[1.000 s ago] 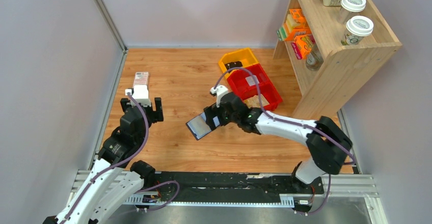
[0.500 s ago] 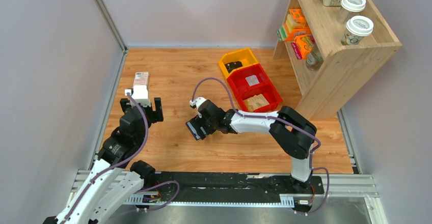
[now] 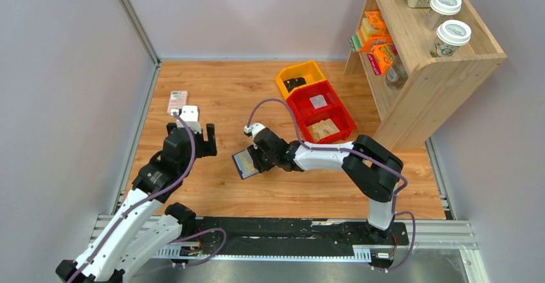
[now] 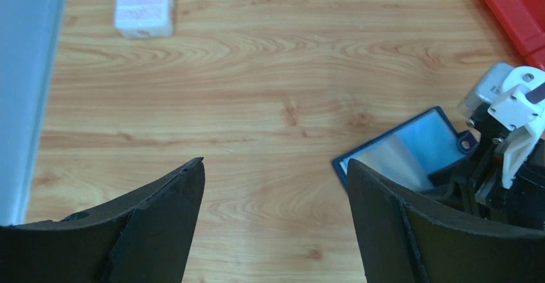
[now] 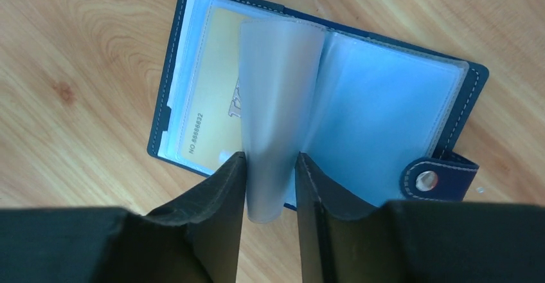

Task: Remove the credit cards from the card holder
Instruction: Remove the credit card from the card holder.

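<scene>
Card holder (image 5: 385, 109) sat open, face up, centre of the right wrist view, centre-left of the top view. It lay on or just above the table (image 5: 77, 71); couldn't tell which.

Right gripper (image 5: 268, 164) was closing on one frosted plastic sleeve (image 5: 276, 90) of the holder, at the sleeve's lower edge. That sleeve stood up and curled between the fingers. Left gripper (image 4: 275, 167) hung spread wide, holding nothing, with the holder at the right of its view, well apart from it.

One pale yellow credit card (image 5: 209, 112) showed in the left pocket. Couldn't tell if more sat under the other sleeves.

Handling, my read:
- Holder is light and floppy, and the sleeves are thin, slick film. Pulling on a sleeve would likely drag the whole case rather than free a card.
- Cards are stiff, thin and smooth, and would probably slip in a shallow pinch.
- Best hold: pin the navy cover near the snap tab (image 5: 437, 180) with one gripper, then pinch the card's exposed edge at the pocket opening with the other. Pull flat, along the pocket.
- Which pocket edge was open wasn't clear.
</scene>
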Robot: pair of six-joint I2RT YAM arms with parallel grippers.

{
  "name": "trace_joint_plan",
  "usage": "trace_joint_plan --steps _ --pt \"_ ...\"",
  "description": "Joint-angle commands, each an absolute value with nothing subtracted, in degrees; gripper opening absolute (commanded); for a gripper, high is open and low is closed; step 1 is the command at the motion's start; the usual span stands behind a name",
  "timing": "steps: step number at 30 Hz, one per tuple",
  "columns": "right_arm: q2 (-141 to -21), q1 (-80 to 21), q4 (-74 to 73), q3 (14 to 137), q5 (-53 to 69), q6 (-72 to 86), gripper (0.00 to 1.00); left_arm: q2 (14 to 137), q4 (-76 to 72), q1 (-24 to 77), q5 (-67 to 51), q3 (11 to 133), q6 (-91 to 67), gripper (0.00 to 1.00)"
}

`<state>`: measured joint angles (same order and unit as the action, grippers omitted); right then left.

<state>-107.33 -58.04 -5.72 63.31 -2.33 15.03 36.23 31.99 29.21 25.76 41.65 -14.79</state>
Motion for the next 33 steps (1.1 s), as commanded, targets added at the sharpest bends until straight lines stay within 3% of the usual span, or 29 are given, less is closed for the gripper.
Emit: trace_joint_plan --steps 1,10,22,33 --pt "-106.26 -58.10 -4.14 59.95 1.40 20.29 0.32 39.46 32.79 28.92 16.81 43.07 -23.89 0.88" --pt "-106.61 -56.78 1.21 56.25 3.60 27.15 0.20 49.30 21.55 29.09 2.29 35.78 -35.85 0.80" --pt "-106.26 -56.07 2.81 55.55 5.98 29.35 0.19 66.78 10.90 28.92 -5.70 32.08 -38.32 0.45" --pt "-105.91 -55.99 0.54 56.34 4.41 30.23 0.19 79.18 9.40 29.09 -9.67 31.11 -39.55 0.38"
